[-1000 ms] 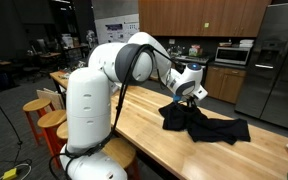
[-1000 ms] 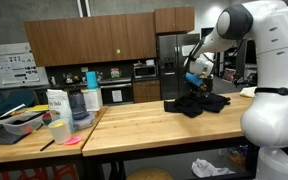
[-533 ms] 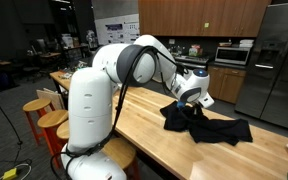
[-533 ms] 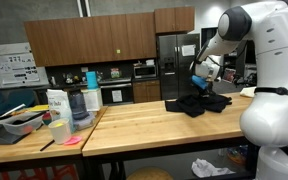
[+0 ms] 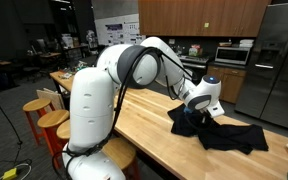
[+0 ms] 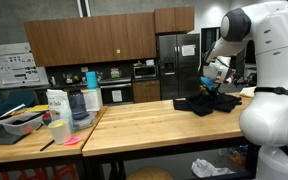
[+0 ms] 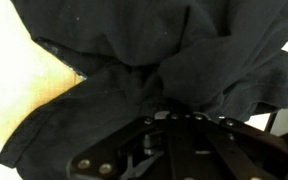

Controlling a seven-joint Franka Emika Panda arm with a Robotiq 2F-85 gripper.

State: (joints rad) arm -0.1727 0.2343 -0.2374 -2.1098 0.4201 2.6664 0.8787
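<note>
A black cloth garment (image 5: 227, 133) lies crumpled on the wooden table (image 5: 144, 125). It also shows in an exterior view (image 6: 206, 103) and fills the wrist view (image 7: 154, 60). My gripper (image 5: 201, 111) is shut on a bunched fold of the black garment, low over the table. In the wrist view the fingers (image 7: 174, 115) are pressed together with the cloth gathered between them. In an exterior view the gripper (image 6: 212, 90) sits right on top of the cloth.
Orange stools (image 5: 44, 115) stand by the table's near end. A steel fridge (image 5: 279, 60) and cabinets stand behind. In an exterior view a second table (image 6: 24, 140) holds a carton (image 6: 56, 105), cups (image 6: 60, 130), a blue-lidded jug (image 6: 90, 95) and a tray (image 6: 19, 120).
My gripper has moved along the table away from the robot base, dragging the black garment with it. The cloth has stretched out and shifted that way.
</note>
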